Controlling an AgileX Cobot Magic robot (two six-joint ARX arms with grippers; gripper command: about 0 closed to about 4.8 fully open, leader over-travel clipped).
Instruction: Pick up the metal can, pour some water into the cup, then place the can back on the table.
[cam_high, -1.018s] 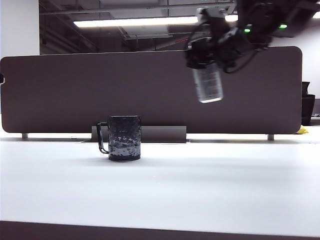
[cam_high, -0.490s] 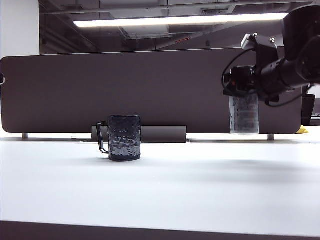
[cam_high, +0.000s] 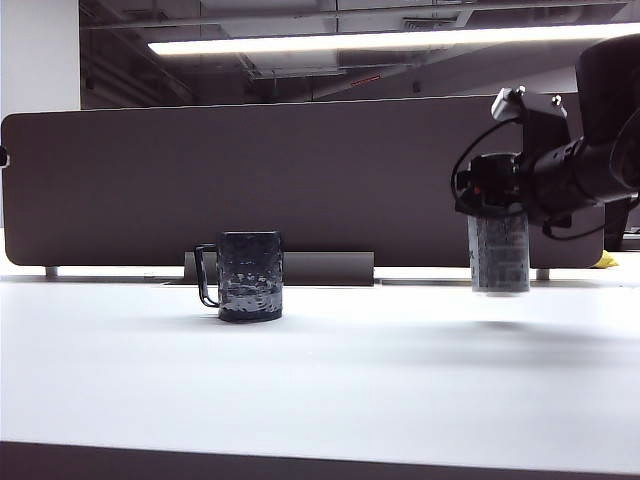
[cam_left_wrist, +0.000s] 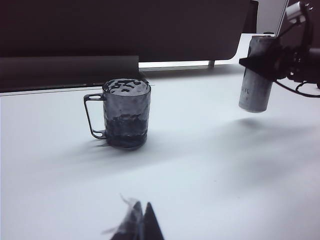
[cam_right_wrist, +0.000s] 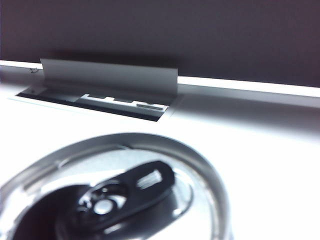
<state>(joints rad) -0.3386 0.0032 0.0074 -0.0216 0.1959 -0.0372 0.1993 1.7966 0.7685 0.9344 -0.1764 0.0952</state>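
The metal can (cam_high: 498, 252) hangs upright a little above the table (cam_high: 330, 370), on the right, with my right gripper (cam_high: 495, 192) shut on its upper part. From the left wrist view the can (cam_left_wrist: 256, 75) casts a shadow on the white top beneath it. In the right wrist view only the can's lid and pull tab (cam_right_wrist: 117, 192) show, and the fingers are hidden. The cup (cam_high: 250, 275), dark and dimpled with its handle to the left, stands left of centre, well apart from the can. My left gripper (cam_left_wrist: 139, 220) is shut and empty, low over the table in front of the cup (cam_left_wrist: 126, 114).
A dark brown divider panel (cam_high: 300, 180) runs along the back of the table. A grey cable flap (cam_right_wrist: 110, 75) stands open at its foot, behind the cup. A small yellow object (cam_high: 603, 262) lies at the far right edge.
My right arm has carried the can from high above the table's middle, where it was tilted, rightward and down; the can now hangs upright close to the table. The cup and left gripper have not moved.
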